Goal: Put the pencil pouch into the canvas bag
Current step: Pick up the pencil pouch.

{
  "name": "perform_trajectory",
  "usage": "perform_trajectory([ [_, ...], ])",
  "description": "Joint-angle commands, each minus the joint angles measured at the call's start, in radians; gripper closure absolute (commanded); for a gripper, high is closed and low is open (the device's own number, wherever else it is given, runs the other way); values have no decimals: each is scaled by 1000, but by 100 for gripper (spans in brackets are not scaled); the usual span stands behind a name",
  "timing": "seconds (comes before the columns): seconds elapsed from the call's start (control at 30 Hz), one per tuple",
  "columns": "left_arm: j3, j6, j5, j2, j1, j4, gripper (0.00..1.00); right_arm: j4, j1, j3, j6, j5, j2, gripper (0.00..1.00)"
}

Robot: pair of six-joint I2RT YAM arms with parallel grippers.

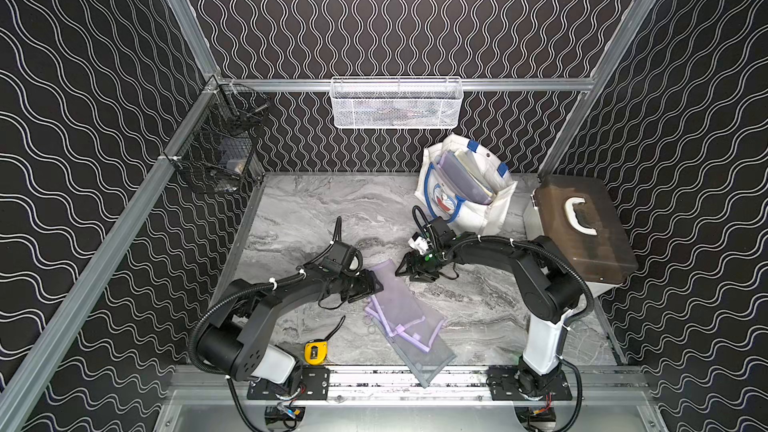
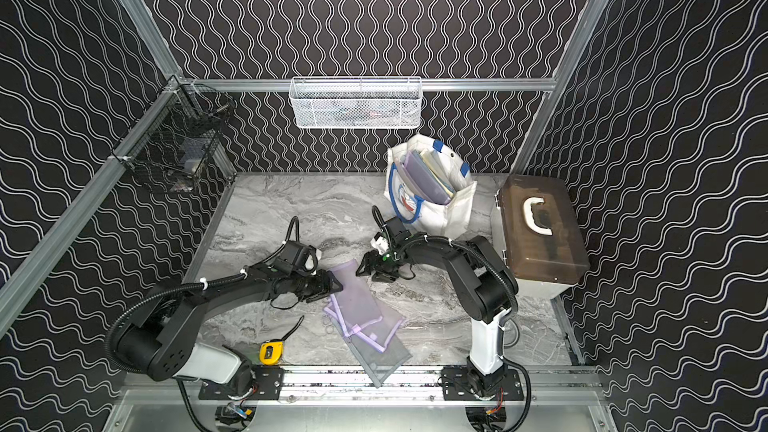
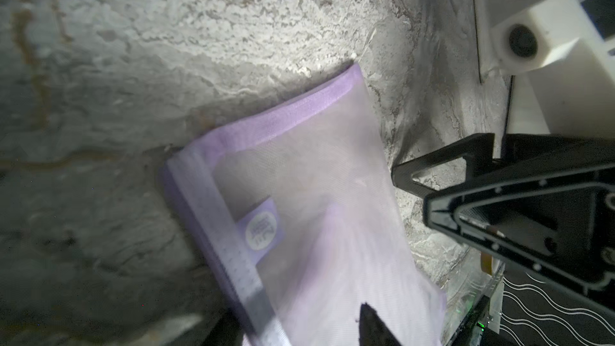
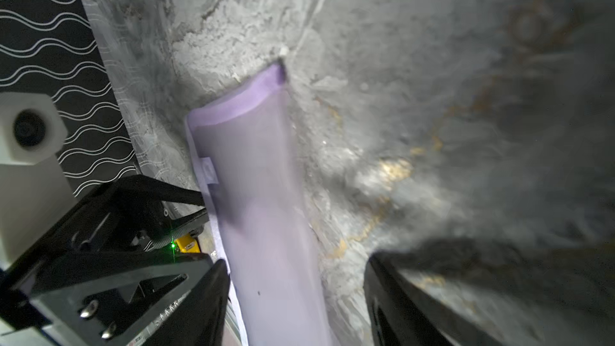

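Purple pencil pouch (image 1: 395, 301) laid with long axis front-to-back; right gripper (image 1: 402, 271) held wide beside far end; hold of left gripper (image 1: 377, 284) cannot be told

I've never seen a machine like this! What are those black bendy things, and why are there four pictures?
They are two robot arms, each ending in a gripper, a two-fingered pincer. Two pictures look down from above, side by side like two eyes. The other two come from small cameras on the arms' wrists. On the marble table lie purple mesh pencil pouches, a yellow tape measure, a white canvas bag and a brown case. The left gripper is at the top pouch's edge; I cannot tell whether it grips yet. The right gripper is open, at that pouch's far end.
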Motion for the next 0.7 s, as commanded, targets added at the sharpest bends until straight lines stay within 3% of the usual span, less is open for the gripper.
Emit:
perform_trajectory([
  [0.0,22,15,27,9,3,26,48,44,7,4,35,-15,11,35],
  [0.23,49,60,39,-12,6,-22,63,112,28,36,93,-53,20,42],
  [0.5,29,29,51,-26,14,26,89,85,49,35,87,-50,-55,56],
  [0.67,22,26,56,-60,31,31,100,65,50,17,82,-36,-84,66],
])
